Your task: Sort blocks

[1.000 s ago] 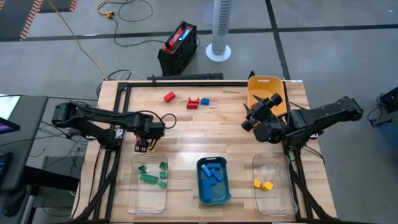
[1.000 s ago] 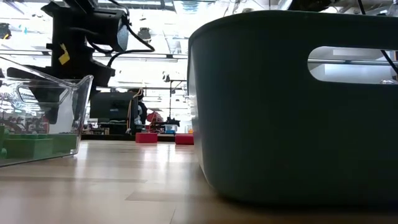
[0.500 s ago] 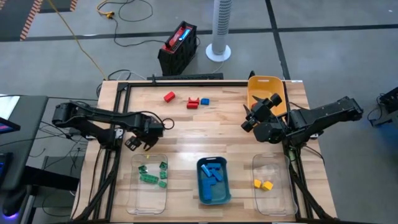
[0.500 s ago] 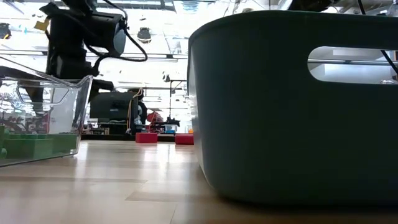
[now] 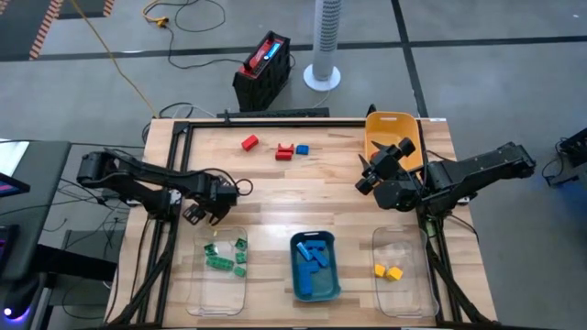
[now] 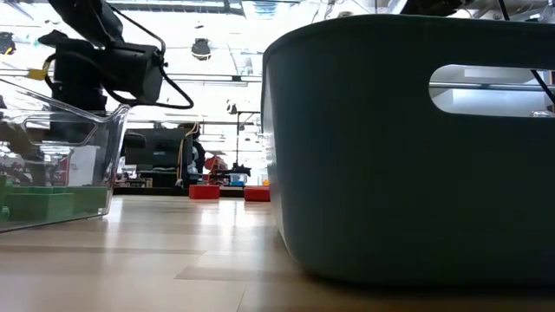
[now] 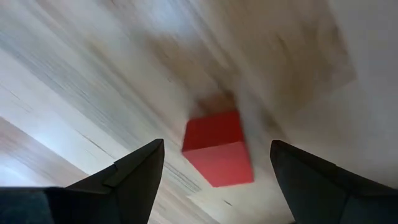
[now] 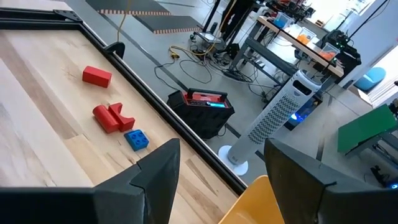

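The left pincer (image 5: 204,213) hangs over the bench (image 5: 275,197), just beyond the far edge of the clear bin (image 5: 220,270) with green blocks (image 5: 220,262); its fingers are spread, with a red block (image 7: 217,148) lying between them. The right pincer (image 5: 374,170) waits spread near the yellow bin (image 5: 390,128). More red blocks (image 5: 249,143) and one blue block (image 5: 302,148) lie at the far side.

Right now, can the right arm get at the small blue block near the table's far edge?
Probably yes. The open right tool points toward the blue block, with only bare table between them. The red block close beside it may crowd the grip.
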You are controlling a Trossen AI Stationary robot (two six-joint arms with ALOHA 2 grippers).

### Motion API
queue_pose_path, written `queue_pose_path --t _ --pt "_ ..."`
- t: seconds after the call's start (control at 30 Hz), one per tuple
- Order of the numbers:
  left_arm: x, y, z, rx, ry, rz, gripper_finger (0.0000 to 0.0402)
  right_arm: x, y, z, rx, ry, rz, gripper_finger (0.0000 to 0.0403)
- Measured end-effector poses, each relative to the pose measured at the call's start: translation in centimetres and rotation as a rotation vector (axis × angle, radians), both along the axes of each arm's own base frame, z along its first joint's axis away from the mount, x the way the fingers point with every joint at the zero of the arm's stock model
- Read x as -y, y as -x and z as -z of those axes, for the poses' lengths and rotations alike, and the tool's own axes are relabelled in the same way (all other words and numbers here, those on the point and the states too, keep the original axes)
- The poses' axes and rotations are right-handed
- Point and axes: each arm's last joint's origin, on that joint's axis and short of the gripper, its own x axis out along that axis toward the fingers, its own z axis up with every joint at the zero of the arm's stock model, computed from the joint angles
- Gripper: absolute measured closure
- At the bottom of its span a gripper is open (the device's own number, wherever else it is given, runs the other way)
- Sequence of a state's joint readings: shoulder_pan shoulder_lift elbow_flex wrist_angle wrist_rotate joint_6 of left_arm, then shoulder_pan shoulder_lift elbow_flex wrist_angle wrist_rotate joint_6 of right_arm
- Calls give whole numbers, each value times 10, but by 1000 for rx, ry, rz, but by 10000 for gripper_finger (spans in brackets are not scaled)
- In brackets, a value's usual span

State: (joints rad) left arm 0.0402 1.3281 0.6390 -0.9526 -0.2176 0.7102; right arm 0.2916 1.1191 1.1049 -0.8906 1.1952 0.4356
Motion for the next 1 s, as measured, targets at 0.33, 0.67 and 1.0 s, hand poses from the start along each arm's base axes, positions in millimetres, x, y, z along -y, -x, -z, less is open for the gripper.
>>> queue_pose_path --t 0.33,0.67,1.0 --pt "-12 3 9 26 -9 -66 129 0 0 0 0 0 -2 159" --pt "-14 4 9 6 -4 -19 281 0 0 0 -1 -1 -2 159" --pt "-19 -24 -37 111 -104 -71 281 0 0 0 -2 -1 -2 159"
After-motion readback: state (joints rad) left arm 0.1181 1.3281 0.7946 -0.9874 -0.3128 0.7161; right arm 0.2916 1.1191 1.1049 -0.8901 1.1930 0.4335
